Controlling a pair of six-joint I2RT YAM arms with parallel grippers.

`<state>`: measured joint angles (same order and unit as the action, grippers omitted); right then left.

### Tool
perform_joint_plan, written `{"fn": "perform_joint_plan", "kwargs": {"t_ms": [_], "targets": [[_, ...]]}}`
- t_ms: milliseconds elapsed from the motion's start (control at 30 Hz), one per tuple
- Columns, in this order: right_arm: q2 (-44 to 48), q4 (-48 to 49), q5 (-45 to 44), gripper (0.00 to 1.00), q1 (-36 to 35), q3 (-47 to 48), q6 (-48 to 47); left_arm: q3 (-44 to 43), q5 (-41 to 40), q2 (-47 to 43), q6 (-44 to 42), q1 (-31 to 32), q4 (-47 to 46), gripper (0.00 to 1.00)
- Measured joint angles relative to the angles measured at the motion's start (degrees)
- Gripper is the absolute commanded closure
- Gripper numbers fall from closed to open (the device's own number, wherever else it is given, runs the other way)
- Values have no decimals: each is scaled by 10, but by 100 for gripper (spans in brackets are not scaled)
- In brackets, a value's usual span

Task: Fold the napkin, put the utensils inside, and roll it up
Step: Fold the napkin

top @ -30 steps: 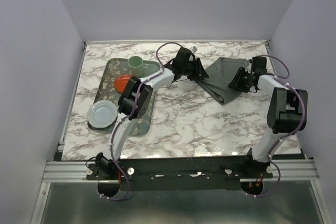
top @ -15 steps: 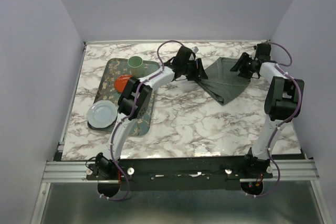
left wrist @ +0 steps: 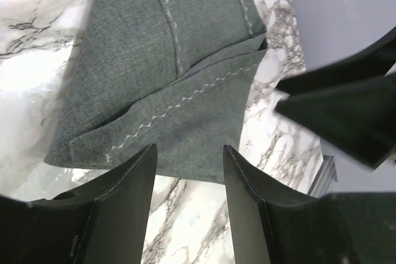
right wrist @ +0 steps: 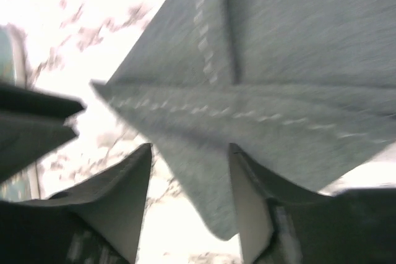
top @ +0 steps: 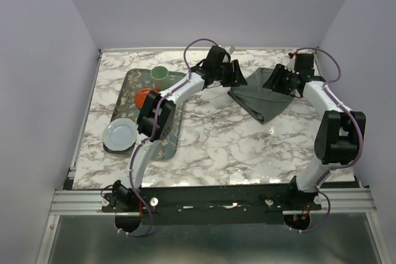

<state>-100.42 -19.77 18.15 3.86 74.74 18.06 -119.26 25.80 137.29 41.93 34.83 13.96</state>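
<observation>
The dark grey napkin (top: 260, 95) lies folded on the marble table at the back right, one hemmed layer over another (left wrist: 173, 60). My left gripper (top: 238, 76) hovers at its left back edge. It is open, with bare marble between the fingertips and the cloth edge just beyond them (left wrist: 189, 149). My right gripper (top: 279, 82) is over the cloth's right back part. It is open too, and a cloth corner (right wrist: 216, 214) lies below the gap (right wrist: 190, 148) with space on its left only. The utensils are out of view.
A green floral tray (top: 131, 85) on the left carries a green cup (top: 160, 77), a red bowl (top: 145, 97) and a pale blue plate (top: 120, 135). The back wall stands close behind both grippers. Each wrist view shows the other gripper nearby (left wrist: 346, 109) (right wrist: 37, 122).
Both grippers have opened wider and shifted toward the back of the table. The right arm has swung from the cloth's right corner to its back edge. The napkin now lies flatter.
</observation>
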Motion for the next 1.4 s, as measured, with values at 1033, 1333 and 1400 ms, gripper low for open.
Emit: {"fn": "perform_joint_plan", "kwargs": {"t_ms": [1033,1333,1400], "targets": [[69,-2,-12,30,-62,-144,-30,-98,9,95,-10,-15,25,40],[98,-29,-97,15,-148,-105,-117,-58,8,12,-3,-17,39,45],[88,-40,-113,14,-161,-99,-135,0,2,-47,2,-19,34,45]]}}
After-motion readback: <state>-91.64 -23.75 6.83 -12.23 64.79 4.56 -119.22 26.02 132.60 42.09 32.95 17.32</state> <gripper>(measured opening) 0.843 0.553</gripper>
